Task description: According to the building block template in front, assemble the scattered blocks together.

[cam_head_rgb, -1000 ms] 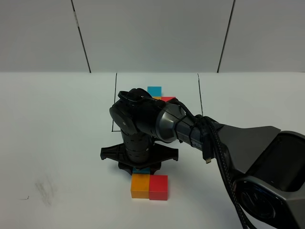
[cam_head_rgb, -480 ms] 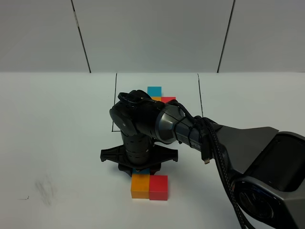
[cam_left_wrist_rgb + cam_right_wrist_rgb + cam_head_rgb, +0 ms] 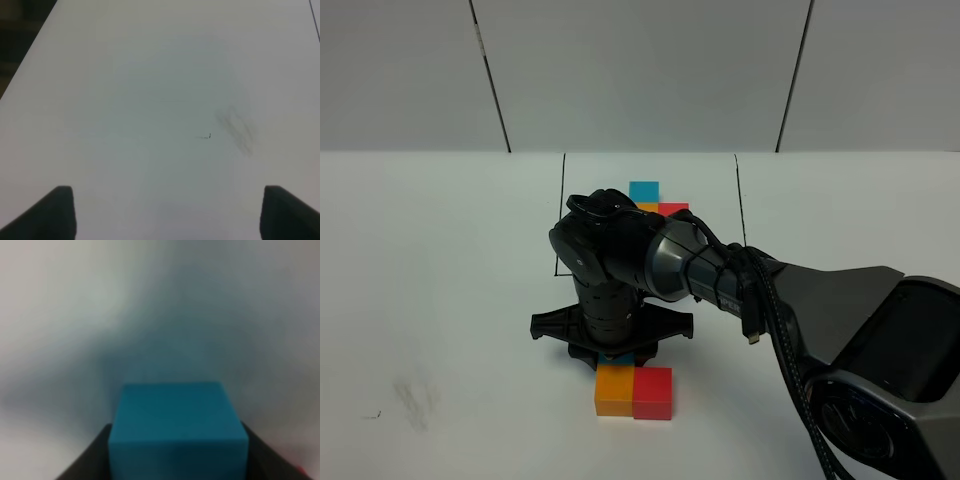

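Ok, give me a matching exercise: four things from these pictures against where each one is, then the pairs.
Things:
1. blue cube
2. orange cube
3. red cube
4. template

Places:
A. touching the orange cube's right side
B. at the table's far side, behind the arm
C. between the right gripper's fingers
D. left half of the near pair

Pairs: 1-C, 2-D, 3-A, 4-B
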Robot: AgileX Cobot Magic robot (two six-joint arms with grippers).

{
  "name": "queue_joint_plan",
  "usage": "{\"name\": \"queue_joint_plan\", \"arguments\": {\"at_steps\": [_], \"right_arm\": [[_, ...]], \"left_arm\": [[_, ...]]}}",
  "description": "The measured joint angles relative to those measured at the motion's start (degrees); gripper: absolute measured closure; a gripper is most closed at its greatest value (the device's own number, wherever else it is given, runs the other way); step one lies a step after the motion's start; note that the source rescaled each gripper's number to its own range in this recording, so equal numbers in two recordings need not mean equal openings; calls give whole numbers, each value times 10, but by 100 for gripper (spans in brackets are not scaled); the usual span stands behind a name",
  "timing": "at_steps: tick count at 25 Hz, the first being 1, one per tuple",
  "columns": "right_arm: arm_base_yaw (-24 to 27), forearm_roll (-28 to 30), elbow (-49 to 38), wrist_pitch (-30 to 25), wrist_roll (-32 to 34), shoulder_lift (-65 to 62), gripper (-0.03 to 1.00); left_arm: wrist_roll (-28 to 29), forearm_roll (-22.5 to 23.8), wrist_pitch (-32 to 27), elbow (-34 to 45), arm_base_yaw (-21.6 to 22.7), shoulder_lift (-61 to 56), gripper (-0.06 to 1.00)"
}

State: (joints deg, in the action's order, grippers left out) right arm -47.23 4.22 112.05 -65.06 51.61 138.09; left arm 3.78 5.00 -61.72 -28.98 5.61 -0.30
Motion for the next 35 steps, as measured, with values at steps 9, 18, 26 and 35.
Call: {"name": "queue_joint_plan", "arguments": {"at_steps": [9, 18, 26, 35], "right_arm": [[0, 1, 0, -1, -15, 0, 97], [0, 6, 0, 13, -60, 7, 55], [0, 8, 23, -7, -92, -10, 24], [28, 77, 56, -40, -120, -110, 3]], "left_arm": [[1, 0, 0, 0, 0, 0, 32], [1, 0, 0, 0, 0, 0, 32], [1, 0, 0, 0, 0, 0, 32], [1, 0, 0, 0, 0, 0, 32]]}}
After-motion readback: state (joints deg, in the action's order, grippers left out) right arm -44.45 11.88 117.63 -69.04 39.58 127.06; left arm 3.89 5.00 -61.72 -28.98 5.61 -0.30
